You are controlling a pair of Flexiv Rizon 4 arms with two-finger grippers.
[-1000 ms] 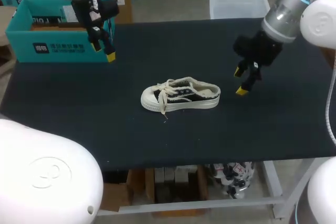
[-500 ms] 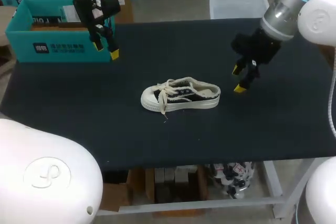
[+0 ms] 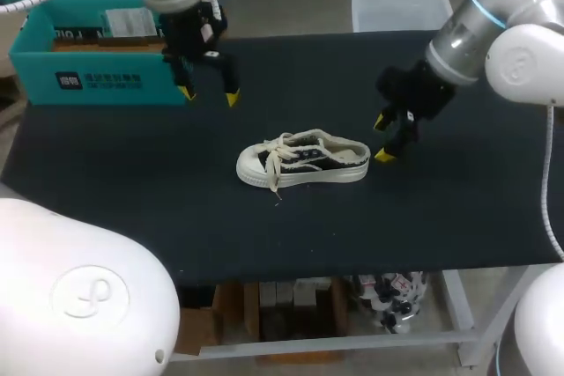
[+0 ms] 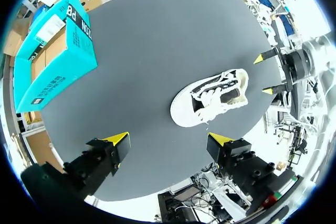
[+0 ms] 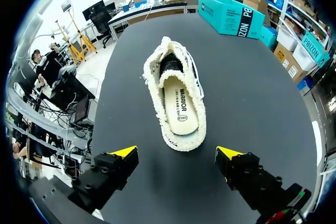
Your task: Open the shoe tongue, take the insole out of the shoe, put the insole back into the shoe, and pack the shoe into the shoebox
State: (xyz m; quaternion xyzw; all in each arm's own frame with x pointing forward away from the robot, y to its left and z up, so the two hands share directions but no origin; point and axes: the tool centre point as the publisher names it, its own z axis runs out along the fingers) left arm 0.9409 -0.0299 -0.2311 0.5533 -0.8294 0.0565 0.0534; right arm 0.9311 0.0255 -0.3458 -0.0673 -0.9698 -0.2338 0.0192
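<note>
The teal shoebox (image 3: 88, 63) sits at the left rear of the counter (image 3: 132, 191). The left end effector (image 3: 209, 96) hangs beside it, wide open and empty, well apart from the shoe (image 3: 304, 161) at mid-counter. The right end effector (image 3: 382, 138), open and empty, hangs just beside the shoe's heel.

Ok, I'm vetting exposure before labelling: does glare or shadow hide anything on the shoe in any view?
Head view: the black-and-white lace-up canvas shoe is evenly lit on the black table, no glare. Left wrist view: the shoe looks bright, its white laces readable. Right wrist view: the cream insole is well lit; the toe end inside is shadowed.
</note>
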